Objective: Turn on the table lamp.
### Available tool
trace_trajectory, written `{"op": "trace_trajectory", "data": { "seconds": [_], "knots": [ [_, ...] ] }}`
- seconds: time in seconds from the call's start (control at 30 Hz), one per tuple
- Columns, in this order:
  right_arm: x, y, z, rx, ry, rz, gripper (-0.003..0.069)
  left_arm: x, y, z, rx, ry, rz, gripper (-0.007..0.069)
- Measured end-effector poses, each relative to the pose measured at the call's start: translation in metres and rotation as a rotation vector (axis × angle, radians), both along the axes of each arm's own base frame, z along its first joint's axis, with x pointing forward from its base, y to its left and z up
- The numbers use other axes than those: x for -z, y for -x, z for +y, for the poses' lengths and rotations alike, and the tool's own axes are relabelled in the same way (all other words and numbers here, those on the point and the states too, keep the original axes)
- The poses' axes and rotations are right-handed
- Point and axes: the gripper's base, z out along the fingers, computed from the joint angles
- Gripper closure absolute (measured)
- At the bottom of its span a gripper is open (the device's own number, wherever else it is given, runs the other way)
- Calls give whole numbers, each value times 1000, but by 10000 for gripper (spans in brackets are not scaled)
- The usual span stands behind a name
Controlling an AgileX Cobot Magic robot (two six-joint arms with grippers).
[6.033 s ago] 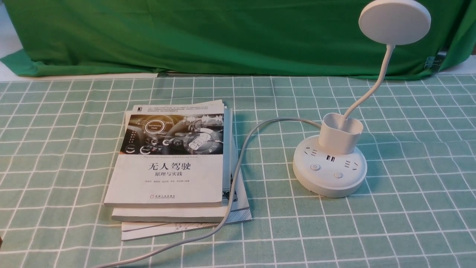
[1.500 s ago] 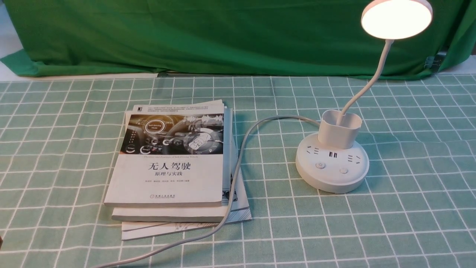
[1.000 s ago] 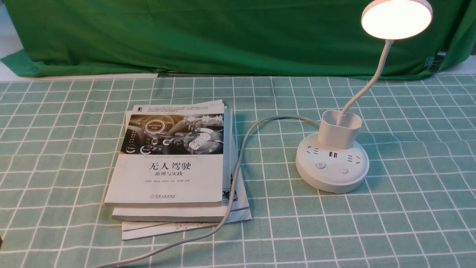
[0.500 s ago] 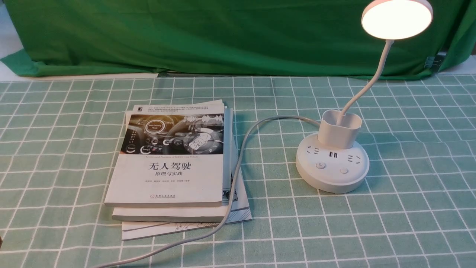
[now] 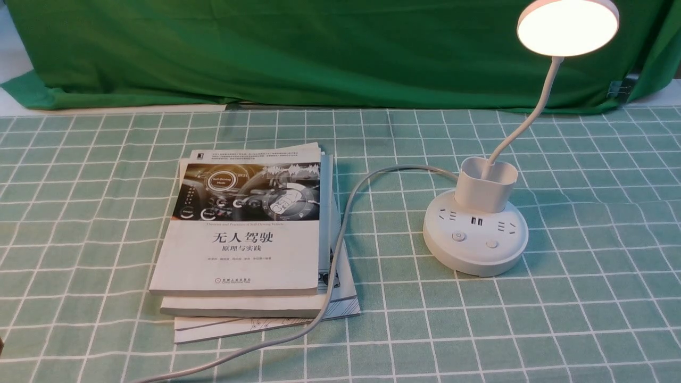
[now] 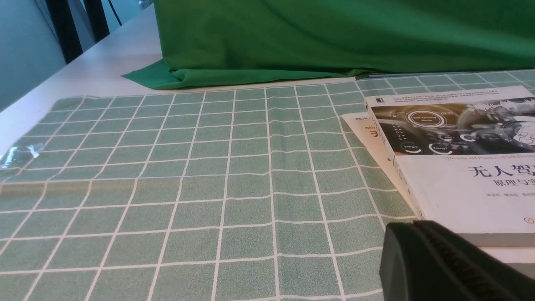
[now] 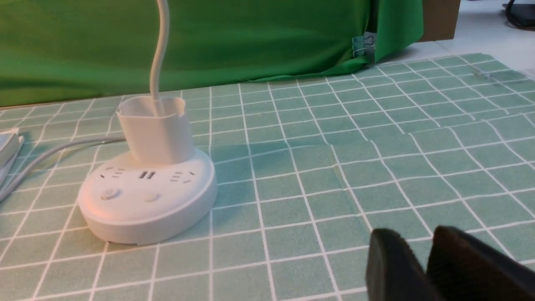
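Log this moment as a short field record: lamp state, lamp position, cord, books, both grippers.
lamp state: the white plastic table lamp is lit; its flat round disc head glows warm
lamp position: on the green checked tablecloth, to the right of the books
cord: the grey cord runs from the base leftward, then over the books' right edge toward the near table edge
books: stack of white-covered books, lying flat
left gripper: low beside the books, touching nothing; jaws shut
right gripper: near the cloth, apart from the lamp, fingers part open
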Motion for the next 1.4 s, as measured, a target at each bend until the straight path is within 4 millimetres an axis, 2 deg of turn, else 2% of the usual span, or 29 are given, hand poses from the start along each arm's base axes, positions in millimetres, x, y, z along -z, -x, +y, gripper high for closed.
{"op": "trace_trajectory", "data": {
  "seconds": [0.63, 1.4],
  "knots": [
    [0, 0, 0, 0, -2, 2, 424, 0, 0, 0, 0, 6, 0, 603],
    [0, 0, 0, 0, -3, 2, 422, 0, 0, 0, 0, 6, 0, 603]
  ]
}}
